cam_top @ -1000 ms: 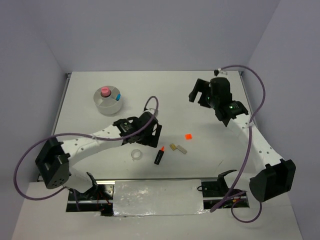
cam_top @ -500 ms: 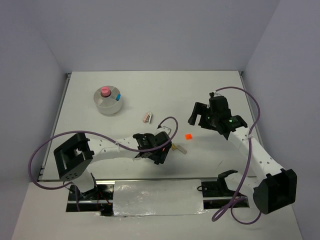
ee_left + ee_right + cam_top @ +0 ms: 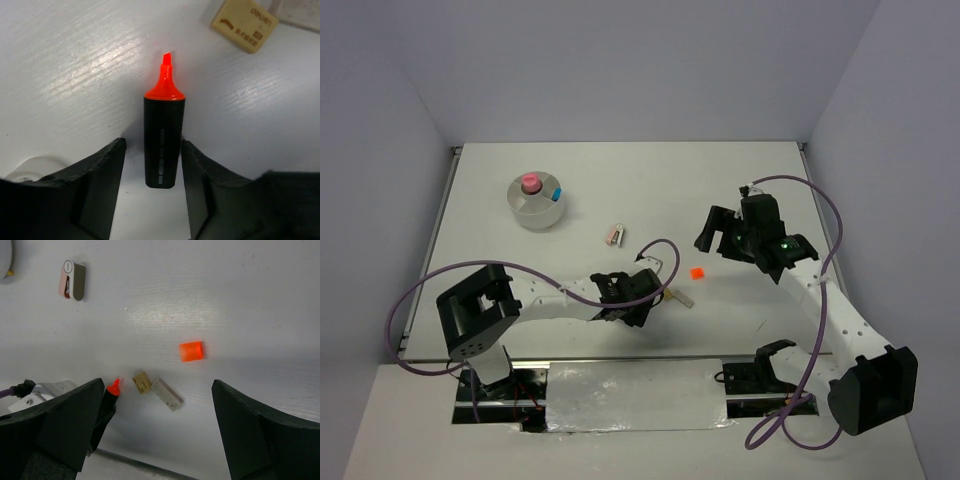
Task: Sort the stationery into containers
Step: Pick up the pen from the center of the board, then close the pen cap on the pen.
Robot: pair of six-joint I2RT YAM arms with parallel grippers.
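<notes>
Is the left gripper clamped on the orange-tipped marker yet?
No: the marker lies between the open fingers of the left gripper, with bare table showing between it and one finger.

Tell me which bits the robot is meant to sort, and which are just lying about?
Job: orange-tipped marker, tan eraser, orange square, grey block, pink-grey piece, round dish.
Lying about: purple cables, shiny strip.

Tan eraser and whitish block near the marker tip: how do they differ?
The tan eraser is short and stubby; the whitish block is longer and slimmer. The tan eraser is yellow-brown, the whitish block pale grey. Both lie flat on the table, side by side.
</notes>
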